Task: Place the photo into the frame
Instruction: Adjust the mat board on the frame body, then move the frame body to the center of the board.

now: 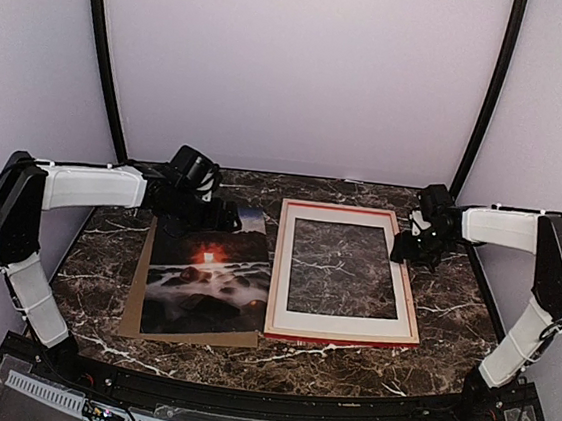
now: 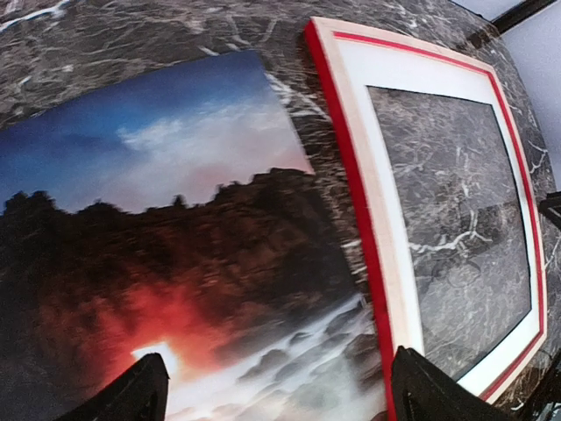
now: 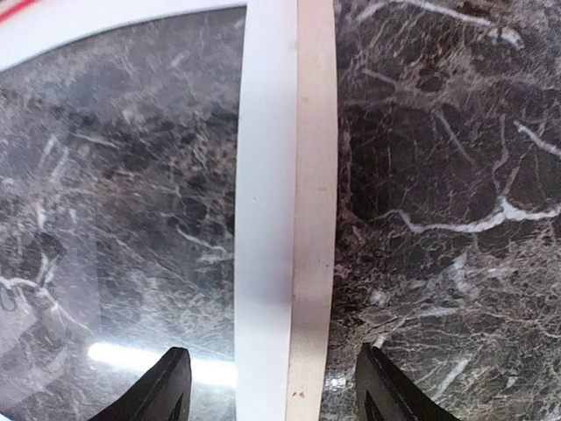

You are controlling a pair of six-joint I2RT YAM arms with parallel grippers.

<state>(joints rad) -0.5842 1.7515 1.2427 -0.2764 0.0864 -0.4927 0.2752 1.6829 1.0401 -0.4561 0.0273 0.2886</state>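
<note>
Top view: a dark marble worktop with white veins (image 1: 451, 319) carries two large flat things side by side. On the left lies the photo, a rectangular dark landscape print with a red-orange glow and white misty streaks (image 1: 209, 273). It rests on a plain brown backing board (image 1: 134, 301) that shows along its left and near edges. Just beside it on the right lies the frame, a thin-railed rectangle with pale wood upward and red along its edges (image 1: 340, 333). Marble shows through its opening. The left pincer (image 1: 222, 216) hangs over the photo's far edge, and the right pincer (image 1: 410, 250) over the frame's right rail.

Left wrist view: two black fingers (image 2: 140, 395) stand wide apart above the photo, gripping nothing. A white mat (image 2: 386, 175) lines the frame to the right.

Right wrist view: the black fingers stand spread wide, one on each side of the frame's rail, holding nothing.
</note>
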